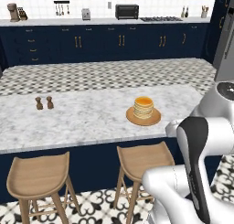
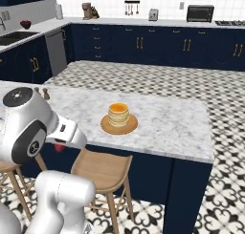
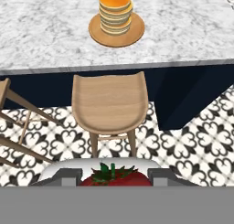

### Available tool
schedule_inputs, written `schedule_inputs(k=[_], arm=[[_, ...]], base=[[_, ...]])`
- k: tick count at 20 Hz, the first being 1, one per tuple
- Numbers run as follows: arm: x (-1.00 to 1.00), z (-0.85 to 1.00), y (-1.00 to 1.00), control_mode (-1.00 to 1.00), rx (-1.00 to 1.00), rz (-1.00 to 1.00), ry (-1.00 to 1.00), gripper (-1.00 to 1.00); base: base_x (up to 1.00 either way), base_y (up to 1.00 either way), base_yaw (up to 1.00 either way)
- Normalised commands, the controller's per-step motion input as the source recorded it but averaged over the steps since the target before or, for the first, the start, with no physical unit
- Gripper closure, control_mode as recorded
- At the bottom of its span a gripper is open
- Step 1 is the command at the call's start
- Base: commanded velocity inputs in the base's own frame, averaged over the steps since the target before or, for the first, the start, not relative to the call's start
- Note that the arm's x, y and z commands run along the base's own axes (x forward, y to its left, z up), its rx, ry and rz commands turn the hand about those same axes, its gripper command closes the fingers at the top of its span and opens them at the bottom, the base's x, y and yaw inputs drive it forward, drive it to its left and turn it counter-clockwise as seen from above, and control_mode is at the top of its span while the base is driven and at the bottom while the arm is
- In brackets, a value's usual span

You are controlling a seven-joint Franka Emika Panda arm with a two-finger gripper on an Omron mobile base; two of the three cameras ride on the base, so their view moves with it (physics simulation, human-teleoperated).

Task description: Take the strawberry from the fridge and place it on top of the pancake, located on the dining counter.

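— Pincer (image 3: 114,179)?
— Narrowly parted, pinching the strawberry (image 3: 113,176) between the two dark finger tips; red flesh and green leaves wedged in the gap, touching both sides. Seen from the right base camera as a small red spot (image 2: 59,147) under the white forearm.
— Below it?
— Patterned black-and-white floor tiles (image 3: 183,141), then a round wooden stool (image 3: 111,102) ahead, tucked against the navy base of the dining counter (image 1: 82,118).
— On the counter?
— Pancake (image 3: 115,13) stacked on a flat tan plate (image 3: 97,33), near the counter's front edge, above the stool. Well apart from the berry, nothing resting on the golden top. Two small brown shakers (image 1: 44,103) standing side by side farther along the marble.
— Beyond?
— More tiled floor, then navy cabinets (image 1: 119,40) with gold handles, a black toaster oven (image 1: 126,11) on the far worktop, and the grey fridge (image 1: 225,49) at the right edge.
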Motion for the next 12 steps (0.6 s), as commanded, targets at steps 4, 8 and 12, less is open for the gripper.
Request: schedule_inputs(k=[4,8,12], arm=[[0.9,0.19,0.0,-1.0,-0.03,0.0,0.0,1.0],[1.0,0.34,-0.01,-1.0,-0.02,0.0,0.01,1.0],[1.0,0.0,-0.44,-1.0,0.03,-0.04,-0.05,1.0]], base=[[0.0,0.0,0.0],[0.0,0.0,0.0],[0.0,0.0,0.0]])
